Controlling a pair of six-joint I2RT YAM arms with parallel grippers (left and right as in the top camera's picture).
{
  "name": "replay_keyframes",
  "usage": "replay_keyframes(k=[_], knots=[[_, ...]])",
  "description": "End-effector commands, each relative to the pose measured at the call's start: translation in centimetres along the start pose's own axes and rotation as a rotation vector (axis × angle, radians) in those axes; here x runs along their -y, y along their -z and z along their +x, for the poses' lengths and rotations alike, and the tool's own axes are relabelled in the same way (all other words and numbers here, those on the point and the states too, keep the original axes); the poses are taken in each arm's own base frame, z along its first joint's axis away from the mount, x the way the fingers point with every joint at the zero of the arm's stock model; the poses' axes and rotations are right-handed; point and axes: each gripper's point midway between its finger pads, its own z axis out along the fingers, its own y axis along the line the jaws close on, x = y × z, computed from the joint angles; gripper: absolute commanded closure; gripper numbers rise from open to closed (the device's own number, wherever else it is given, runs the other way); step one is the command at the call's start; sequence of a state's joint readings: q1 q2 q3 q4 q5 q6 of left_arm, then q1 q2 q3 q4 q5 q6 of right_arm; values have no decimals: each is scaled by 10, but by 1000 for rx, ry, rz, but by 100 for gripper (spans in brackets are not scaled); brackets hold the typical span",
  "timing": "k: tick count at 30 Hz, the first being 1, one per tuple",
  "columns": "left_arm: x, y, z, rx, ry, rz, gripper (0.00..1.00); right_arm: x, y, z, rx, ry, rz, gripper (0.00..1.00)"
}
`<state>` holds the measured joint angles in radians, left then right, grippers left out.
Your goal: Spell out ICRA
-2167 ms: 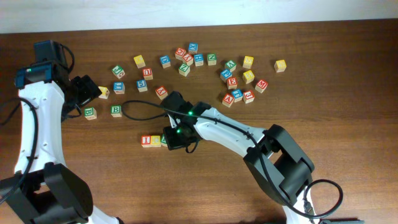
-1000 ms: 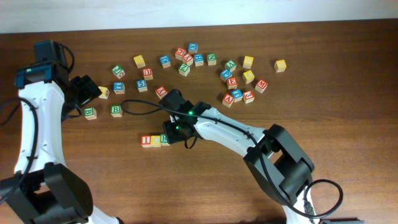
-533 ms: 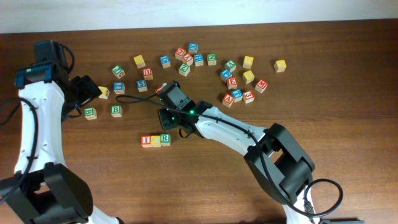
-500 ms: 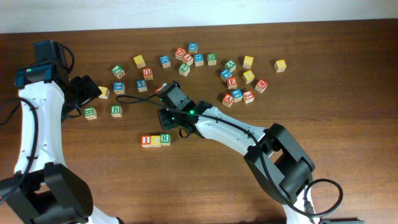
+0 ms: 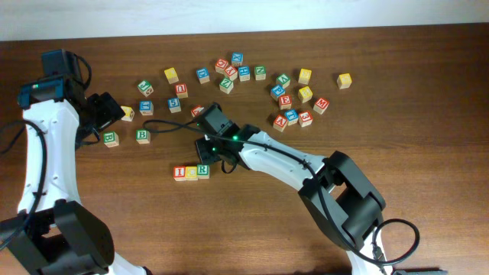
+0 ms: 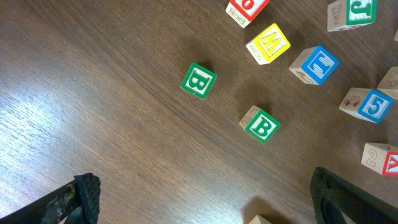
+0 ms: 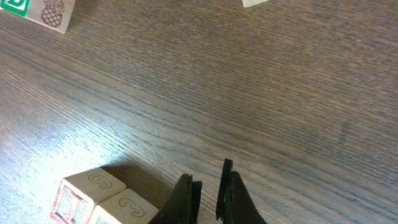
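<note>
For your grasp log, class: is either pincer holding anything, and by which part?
Nothing is held: the right pincer is closed on nothing, the left pincer wide open and empty.

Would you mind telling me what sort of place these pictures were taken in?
Probably a robotics lab bench rather than a home: two robot arms reach over a wooden table strewn with lettered toy blocks, and a plain white wall runs along its far edge.

a green-faced wooden cube lettered b lies apart from a second green b cube on the dark brown wooden table.
</note>
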<state>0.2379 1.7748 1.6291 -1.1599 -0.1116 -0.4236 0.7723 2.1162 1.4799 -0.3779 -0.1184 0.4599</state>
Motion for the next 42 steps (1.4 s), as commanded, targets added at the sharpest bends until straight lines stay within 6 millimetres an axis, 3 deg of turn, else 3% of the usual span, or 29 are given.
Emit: replay_keyframes(k=[1, 19, 36, 39, 42], knots=[[1, 4, -4, 11, 16, 7, 1, -4, -9, 9, -23, 20, -7, 93], [1, 4, -4, 11, 16, 7, 1, -18, -6, 34, -140, 7, -101, 93], [1, 4, -4, 11, 16, 7, 1, -26, -7, 41, -158, 22, -104, 93], [1, 4, -4, 11, 16, 7, 1, -18, -8, 37, -133, 25, -58, 93], [1, 4, -4, 11, 16, 7, 1, 6, -9, 22, -54, 29, 73, 93]])
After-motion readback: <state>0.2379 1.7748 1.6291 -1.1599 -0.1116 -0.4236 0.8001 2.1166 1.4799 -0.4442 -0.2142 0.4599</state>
